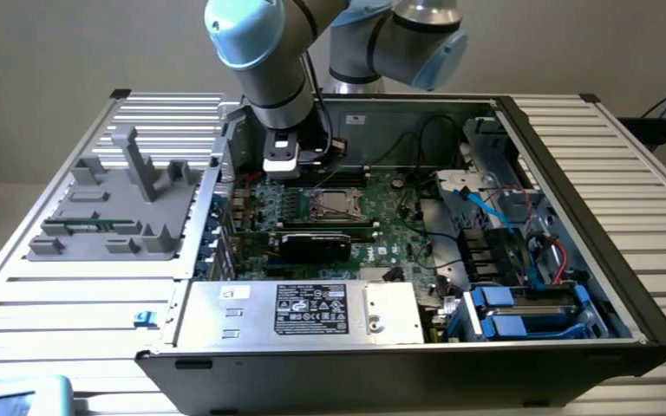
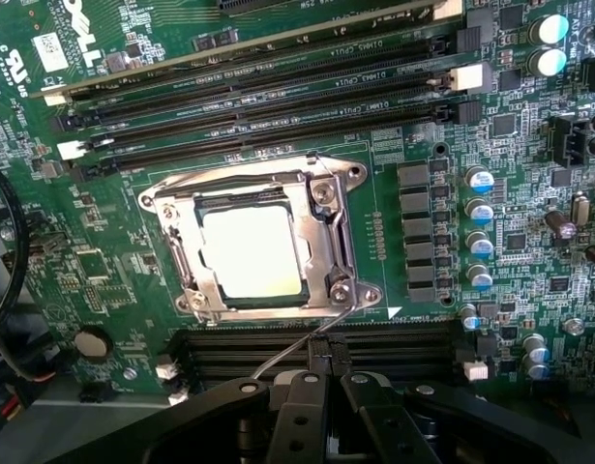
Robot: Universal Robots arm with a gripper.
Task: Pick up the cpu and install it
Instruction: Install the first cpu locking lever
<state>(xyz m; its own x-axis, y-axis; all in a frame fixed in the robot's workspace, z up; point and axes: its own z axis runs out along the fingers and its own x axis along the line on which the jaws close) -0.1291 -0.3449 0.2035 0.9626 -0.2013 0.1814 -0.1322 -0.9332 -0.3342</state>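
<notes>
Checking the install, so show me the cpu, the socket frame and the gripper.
cpu (image 2: 251,251), wrist view, middle of its bright top.
socket frame (image 2: 314,237), wrist view, metal bar beside the cpu.
gripper (image 2: 325,354), wrist view, between its shut fingertips.

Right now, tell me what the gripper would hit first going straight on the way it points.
Likely the thin socket lever, which crosses at the tips of the shut gripper; just behind it, the black memory slots. The cpu sits aside of that line. Depth is unclear.

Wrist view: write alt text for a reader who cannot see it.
A silvery cpu sits in its metal-framed socket on a green motherboard, between rows of black memory slots. The shut black fingers are close to the socket's thin wire lever.
</notes>
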